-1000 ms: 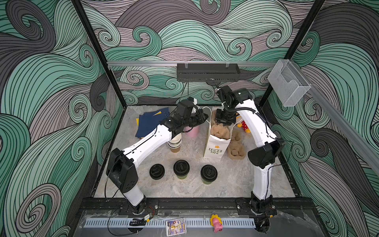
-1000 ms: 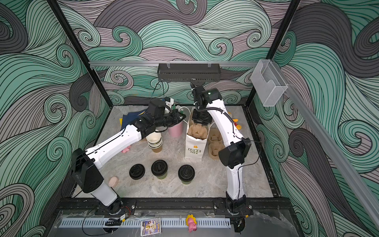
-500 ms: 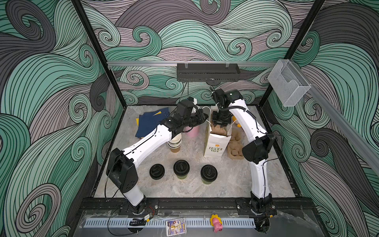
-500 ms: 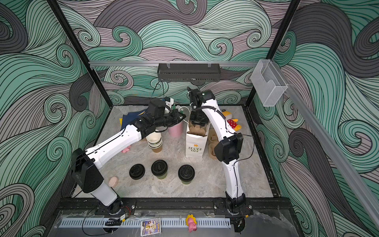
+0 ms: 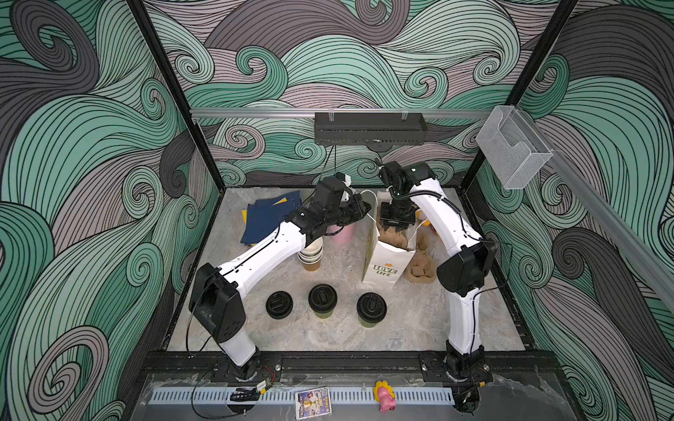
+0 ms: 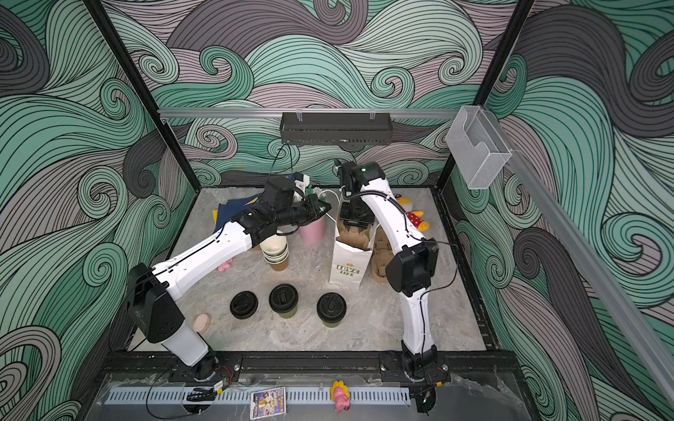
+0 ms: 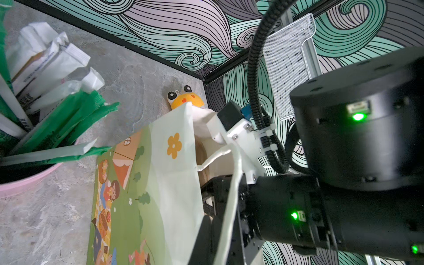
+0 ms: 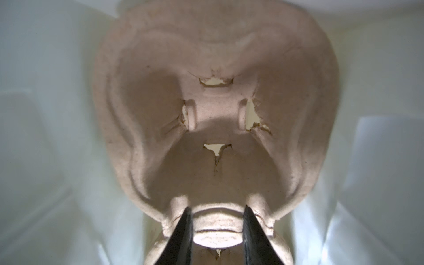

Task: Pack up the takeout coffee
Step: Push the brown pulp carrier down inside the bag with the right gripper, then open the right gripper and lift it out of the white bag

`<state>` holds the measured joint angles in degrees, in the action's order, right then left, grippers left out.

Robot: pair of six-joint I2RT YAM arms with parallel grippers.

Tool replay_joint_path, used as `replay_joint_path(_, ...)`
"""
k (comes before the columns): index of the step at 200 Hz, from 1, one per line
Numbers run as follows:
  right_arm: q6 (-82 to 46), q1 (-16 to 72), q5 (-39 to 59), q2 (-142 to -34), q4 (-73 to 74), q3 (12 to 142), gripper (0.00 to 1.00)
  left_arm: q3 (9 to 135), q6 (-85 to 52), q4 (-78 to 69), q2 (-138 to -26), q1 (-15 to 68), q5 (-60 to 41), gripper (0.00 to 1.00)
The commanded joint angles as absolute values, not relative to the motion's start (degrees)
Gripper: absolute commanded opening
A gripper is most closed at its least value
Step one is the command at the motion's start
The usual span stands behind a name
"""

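Two olive-green takeout coffee cups with black lids stand near the front in both top views, one (image 5: 322,299) left of the other (image 5: 371,308). Behind them stands a white paper bag (image 5: 386,262) printed "LOVE LIFE". My right gripper (image 5: 395,227) reaches down into the bag's mouth. In the right wrist view its jaws (image 8: 216,211) are shut on a ridge of a brown pulp cup carrier (image 8: 213,114), with the bag's white walls (image 8: 46,137) around it. My left gripper (image 5: 364,208) is shut on the bag's white handle (image 7: 231,195).
A loose black lid (image 5: 279,304) lies left of the two cups. A stack of paper cups (image 5: 310,253) and a pink cup of straws (image 5: 343,233) stand under the left arm. Blue folders (image 5: 268,218) lie at the back left, spare pulp carriers (image 5: 421,269) right of the bag, and a plush toy (image 6: 410,215) behind.
My right arm swung in and back, and its gripper has sunk slightly lower into the bag with the carrier. The left arm has stayed put on the bag.
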<state>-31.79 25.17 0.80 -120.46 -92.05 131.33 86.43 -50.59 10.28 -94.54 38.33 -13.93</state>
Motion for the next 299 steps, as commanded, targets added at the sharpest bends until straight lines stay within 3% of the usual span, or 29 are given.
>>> replay_joint_path(1,-31.3,25.4,-0.4,-122.4,-97.2,129.5,0.18,87.5,-49.8,9.5,-93.5,38.1,-13.4,0.0)
replay_joint_path(128,-31.1,25.8,0.8,-123.5,-84.1,116.6,0.22,84.7,-50.4,10.0,-91.2,38.1,-10.6,0.0)
replay_joint_path(193,-30.9,25.9,0.4,-123.4,-80.6,114.1,0.38,85.0,-50.2,11.2,-91.5,38.1,-10.5,0.0)
replay_joint_path(240,-31.5,26.2,-0.5,-117.0,-80.6,114.9,0.51,85.0,-49.2,12.3,-91.4,38.1,-10.9,0.0)
replay_joint_path(299,-32.1,27.0,-3.1,-110.8,-76.9,112.9,0.52,85.0,-46.6,14.0,-91.4,38.2,-11.9,0.0)
